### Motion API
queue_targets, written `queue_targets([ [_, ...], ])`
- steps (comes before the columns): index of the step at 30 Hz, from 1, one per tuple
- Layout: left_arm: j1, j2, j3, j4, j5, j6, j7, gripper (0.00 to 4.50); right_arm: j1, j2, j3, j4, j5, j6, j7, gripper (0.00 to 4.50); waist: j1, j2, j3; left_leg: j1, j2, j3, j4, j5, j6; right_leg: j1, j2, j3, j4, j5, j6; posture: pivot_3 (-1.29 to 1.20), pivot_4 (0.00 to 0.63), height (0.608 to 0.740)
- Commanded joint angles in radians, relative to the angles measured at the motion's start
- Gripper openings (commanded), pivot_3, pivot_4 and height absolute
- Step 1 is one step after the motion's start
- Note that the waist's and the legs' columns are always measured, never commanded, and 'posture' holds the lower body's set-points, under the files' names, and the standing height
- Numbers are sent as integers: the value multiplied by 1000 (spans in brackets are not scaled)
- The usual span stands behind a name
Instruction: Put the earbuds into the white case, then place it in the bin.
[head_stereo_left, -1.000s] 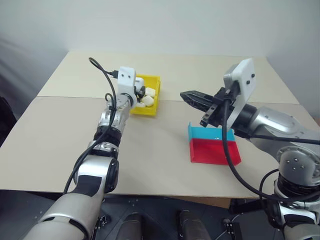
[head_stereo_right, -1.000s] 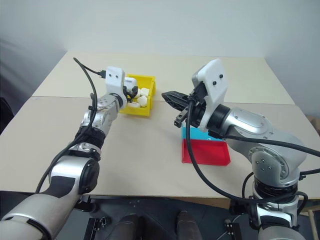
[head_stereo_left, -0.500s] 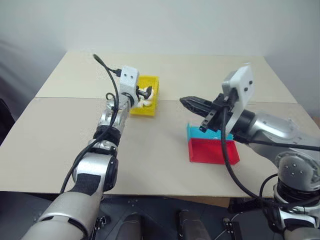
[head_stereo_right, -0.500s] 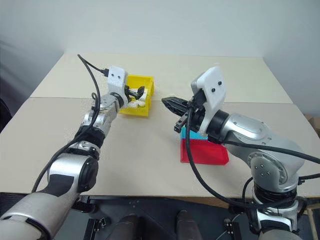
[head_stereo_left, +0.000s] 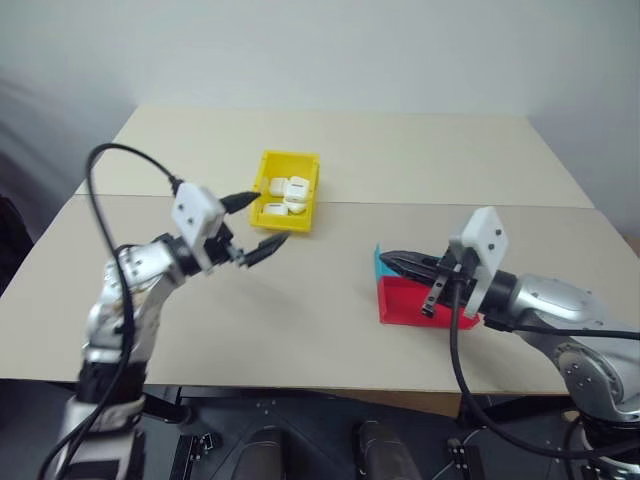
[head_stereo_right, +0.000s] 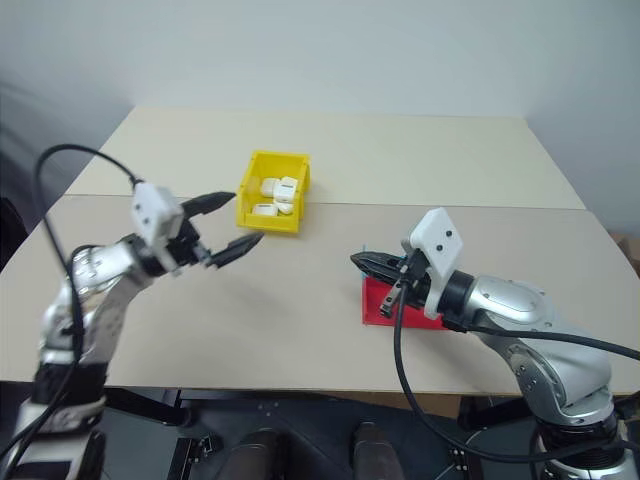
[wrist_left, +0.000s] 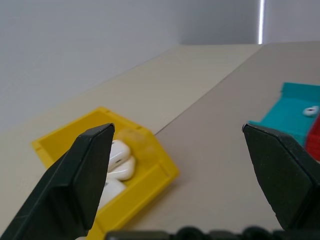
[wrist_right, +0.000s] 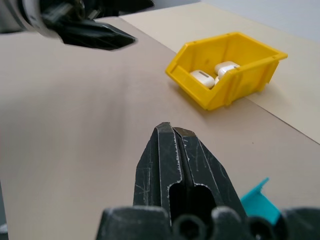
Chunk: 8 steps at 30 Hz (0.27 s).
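I see the small bright yellow plastic bin (head_stereo_left: 288, 191) with upright walls on the matte beige counter (head_stereo_left: 300, 310), holding four glossy white rounded cases (head_stereo_left: 285, 194). My left end effector (head_stereo_left: 252, 227) is wide open and empty, just near the bin. My right end effector (head_stereo_left: 392, 261) is shut, empty, over the shallow red tray (head_stereo_left: 415, 303) beside the blue tray (wrist_left: 292, 112).

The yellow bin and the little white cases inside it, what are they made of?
The yellow bin looks like smooth molded plastic: even bright color, thin stiff walls. The white cases inside look like glossy hard plastic, with rounded corners and a slight shine. That is only going by looks.
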<state>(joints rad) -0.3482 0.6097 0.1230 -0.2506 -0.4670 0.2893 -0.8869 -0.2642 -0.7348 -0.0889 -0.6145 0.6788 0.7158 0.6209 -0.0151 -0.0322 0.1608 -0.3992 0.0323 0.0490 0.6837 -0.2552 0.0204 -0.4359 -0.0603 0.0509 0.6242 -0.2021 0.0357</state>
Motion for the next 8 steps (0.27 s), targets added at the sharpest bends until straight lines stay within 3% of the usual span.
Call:
queue_targets([
  [1, 148, 75, 111, -251, -226, 122, -62, 4466, 15, -44, -18, 40, -42, -90, 105, 0, -5, 0, 0, 3, 0, 1, 0, 0, 0, 2, 1, 0, 1, -1, -1, 0, 150, 740],
  [8, 352, 165, 241, -423, -314, 198, -25, 4466, 127, -129, -49, 55, -81, -217, 293, 0, 2, 0, 0, 17, 2, 2, -3, 0, 0, 13, 3, 1, 2, -9, 3, 0, 150, 740],
])
